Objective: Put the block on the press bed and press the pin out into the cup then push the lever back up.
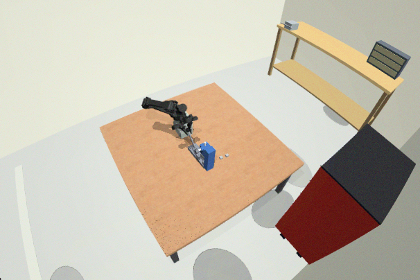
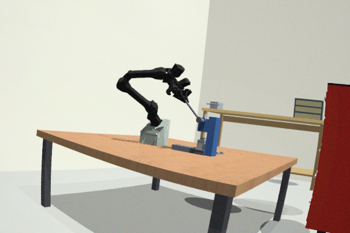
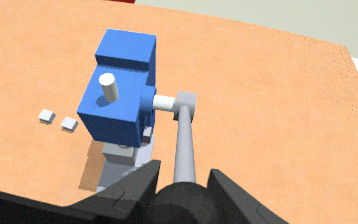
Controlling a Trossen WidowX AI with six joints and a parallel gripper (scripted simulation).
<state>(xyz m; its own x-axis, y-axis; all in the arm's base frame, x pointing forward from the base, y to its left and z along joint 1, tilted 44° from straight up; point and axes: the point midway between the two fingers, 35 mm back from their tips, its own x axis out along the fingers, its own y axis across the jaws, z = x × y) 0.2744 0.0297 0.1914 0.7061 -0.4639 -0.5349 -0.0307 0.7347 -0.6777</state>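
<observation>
1. One look from the top: see a brown table (image 1: 159, 190) (image 2: 162, 161) (image 3: 260, 125), with a blue press (image 1: 208, 157) (image 2: 213, 135) (image 3: 112, 115) well inside every edge. Find wide margins between press and table edges, but only a narrow gap from press to two small pale cubes (image 1: 224, 156) (image 2: 220, 153) (image 3: 58, 120), just beside it. Note a red cabinet (image 1: 326, 215) (image 2: 341, 156) standing off the table, past its corner. Cannot make out the block's seating from up here.

2. From the exterior: trace the black arm (image 2: 144, 74) (image 1: 163, 105) up from a pale base (image 2: 162, 132) (image 1: 183, 134), high over the tabletop, then down to the gripper (image 2: 186, 96) (image 1: 189, 129) (image 3: 186, 166). Follow the lever (image 2: 192, 109) (image 1: 194, 140) (image 3: 185, 145) on a slant, upper end at the gripper, lower end at the press's side. Look below the blue head for the grey block (image 2: 201, 143) (image 3: 120, 154), above the flat base plate (image 2: 182, 147) (image 1: 190, 150) (image 3: 105, 182). See open air between gripper and table.

3. At the wrist: see the fingers clamped on the lever's dark round knob (image 3: 185, 202), one to each side. Spot the block's front edge poking out beneath the head; cannot tell pin or punch alignment, hidden under there.
</observation>
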